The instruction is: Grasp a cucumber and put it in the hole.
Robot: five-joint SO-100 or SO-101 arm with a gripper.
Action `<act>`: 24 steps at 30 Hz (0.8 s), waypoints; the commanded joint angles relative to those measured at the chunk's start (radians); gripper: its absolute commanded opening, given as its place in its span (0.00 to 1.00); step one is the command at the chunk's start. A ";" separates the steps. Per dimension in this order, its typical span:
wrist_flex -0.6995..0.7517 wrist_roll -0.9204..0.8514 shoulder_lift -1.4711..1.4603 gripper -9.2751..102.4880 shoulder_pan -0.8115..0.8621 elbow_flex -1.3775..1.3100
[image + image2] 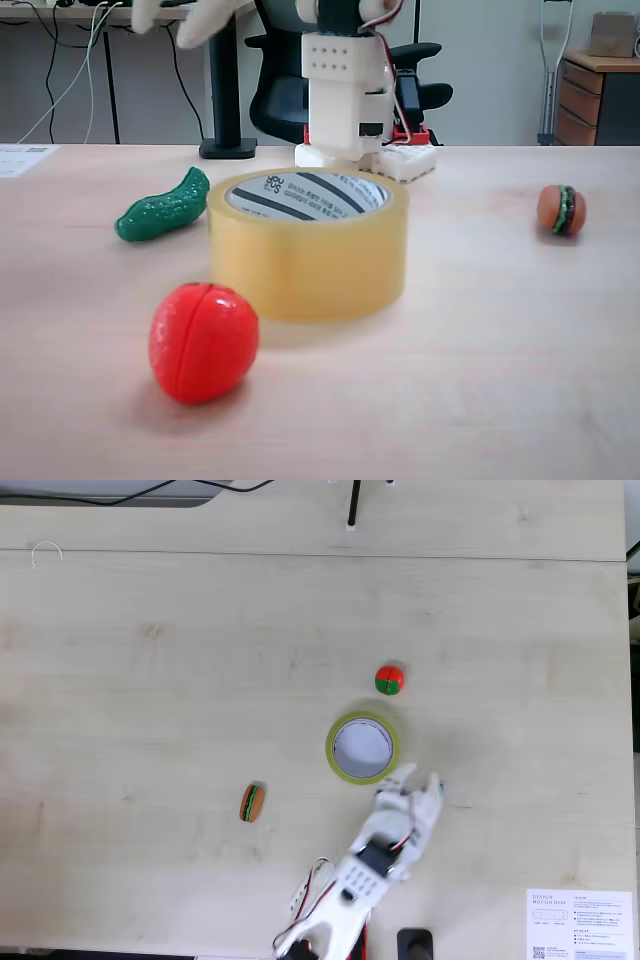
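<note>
The dark-green bumpy cucumber lies on the table, just left of and behind the tape roll in the low fixed view. The roll lies flat, and its hole faces up, showing a white inner core with black print. My gripper hangs well above the cucumber, its two white fingers slightly open and holding nothing. Seen from above, the gripper sits just lower right of the roll and covers the cucumber. The hole is empty there.
A red toy tomato sits in front of the roll in the low view, and to its upper right seen from above. A toy burger lies far to the right in the low view. The arm's white base stands behind the roll. A paper sheet lies near the table's corner.
</note>
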 commanded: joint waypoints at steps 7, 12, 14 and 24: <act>-0.049 -0.321 -0.196 0.35 0.140 -0.156; -0.049 -0.321 -0.230 0.40 0.169 -0.137; -0.048 -0.318 -0.244 0.41 0.179 -0.123; -0.018 -0.196 -0.293 0.43 0.229 -0.009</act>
